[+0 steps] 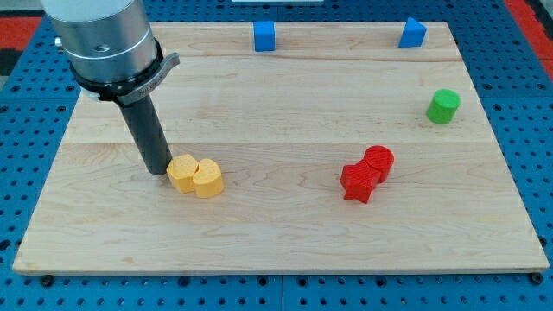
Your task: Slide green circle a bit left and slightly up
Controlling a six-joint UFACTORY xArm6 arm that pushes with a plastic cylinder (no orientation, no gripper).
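Note:
The green circle (443, 106) sits near the view's right edge of the wooden board (276, 242), in the upper half. My tip (159, 171) rests on the board far to the view's left, touching the left side of two yellow blocks (195, 175). Most of the width of the board lies between my tip and the green circle.
A red star block (358, 181) and a red circle (378, 161) touch each other right of centre. A blue cube (264, 36) stands at the top middle edge and a blue triangular block (412, 33) at the top right edge.

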